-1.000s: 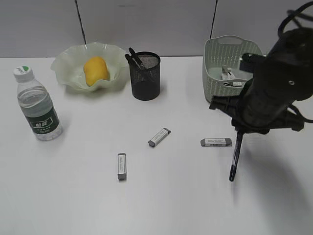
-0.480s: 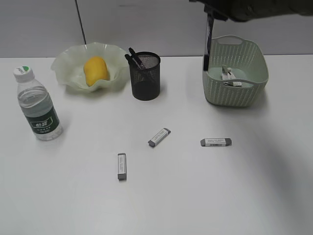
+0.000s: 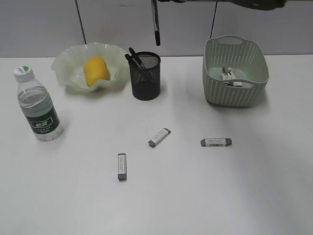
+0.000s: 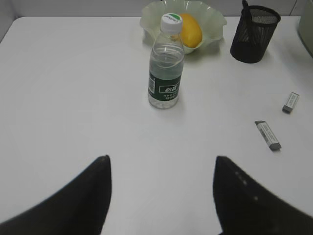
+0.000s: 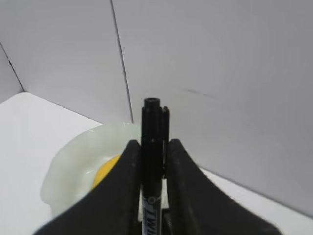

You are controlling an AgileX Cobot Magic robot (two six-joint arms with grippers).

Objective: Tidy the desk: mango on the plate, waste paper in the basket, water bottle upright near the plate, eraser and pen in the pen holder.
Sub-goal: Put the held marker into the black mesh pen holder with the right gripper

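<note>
A black pen (image 3: 156, 24) hangs upright above the black mesh pen holder (image 3: 145, 76), which has other pens in it. My right gripper (image 5: 153, 143) is shut on this pen (image 5: 151, 122); in the exterior view the gripper is cut off by the top edge. The yellow mango (image 3: 95, 70) lies in the wavy green plate (image 3: 68, 58). The water bottle (image 3: 36, 105) stands upright to the left of the plate. Waste paper (image 3: 230, 78) lies in the basket (image 3: 234, 93). Three grey erasers (image 3: 159, 137) (image 3: 215, 142) (image 3: 122, 166) lie on the desk. My left gripper (image 4: 162, 157) is open and holds nothing, well short of the bottle (image 4: 166, 68).
The grey back wall rises just behind the plate, the pen holder and the basket. In the left wrist view two erasers (image 4: 290, 102) (image 4: 268, 135) lie to the right and the pen holder (image 4: 254, 34) stands at the far right.
The right arm has lifted the pen off the desk by the basket and carried it up and to the left, over the pen holder. Everything on the desk has stayed put.
</note>
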